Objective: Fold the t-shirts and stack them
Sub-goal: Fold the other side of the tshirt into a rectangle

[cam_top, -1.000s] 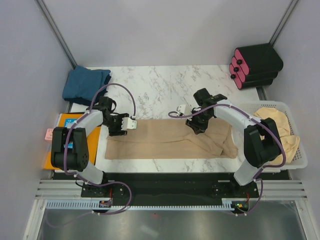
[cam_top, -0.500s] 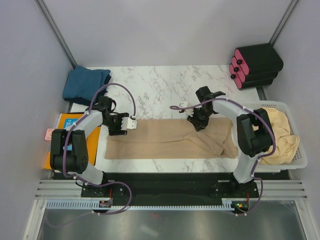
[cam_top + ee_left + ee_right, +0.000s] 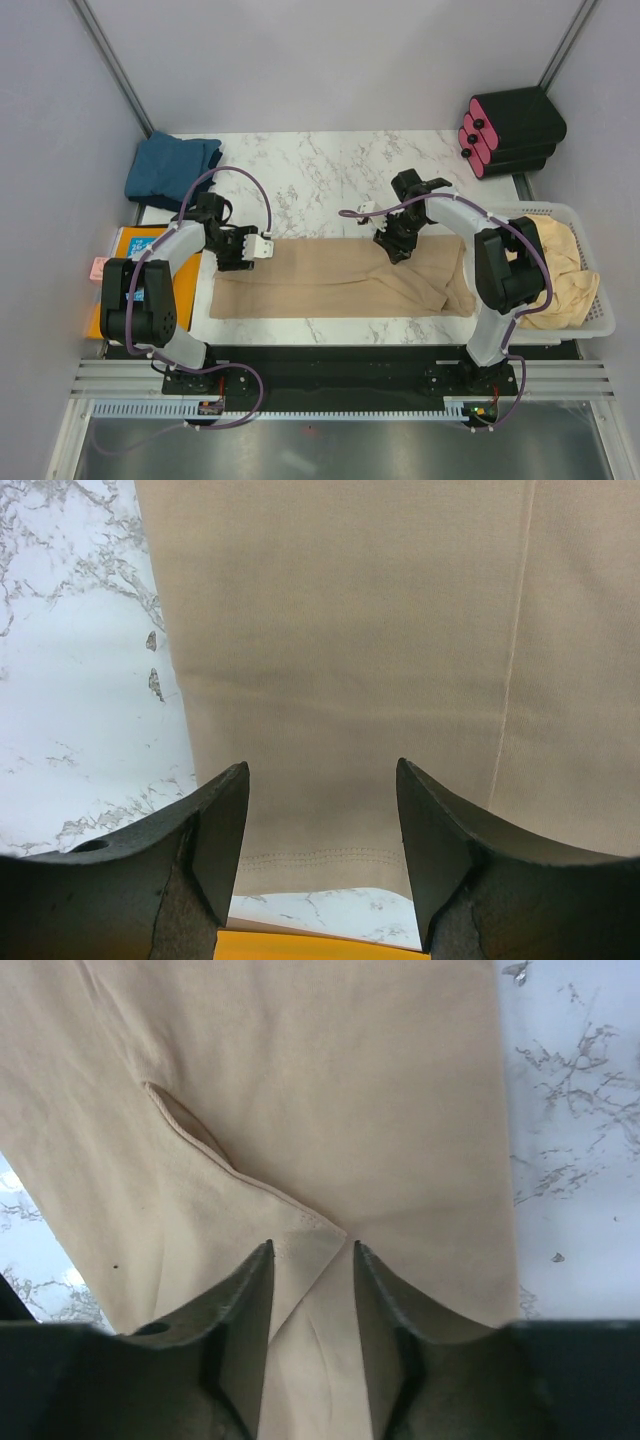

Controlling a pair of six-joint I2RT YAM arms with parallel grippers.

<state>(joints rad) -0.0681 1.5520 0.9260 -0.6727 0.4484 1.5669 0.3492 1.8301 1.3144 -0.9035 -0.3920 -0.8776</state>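
Tan t-shirt (image 3: 330, 285) underlies left end effector (image 3: 320, 780), spread wide, and right end effector (image 3: 312, 1250), slightly apart.

Open passage runs over the bare marble tabletop (image 3: 320, 170) in the upper middle of the frame, hemmed by the folded teal shirt (image 3: 170, 168) upper left, black-and-pink case (image 3: 512, 130) upper right, white basket (image 3: 545, 209) at right, book (image 3: 128, 243) at left.
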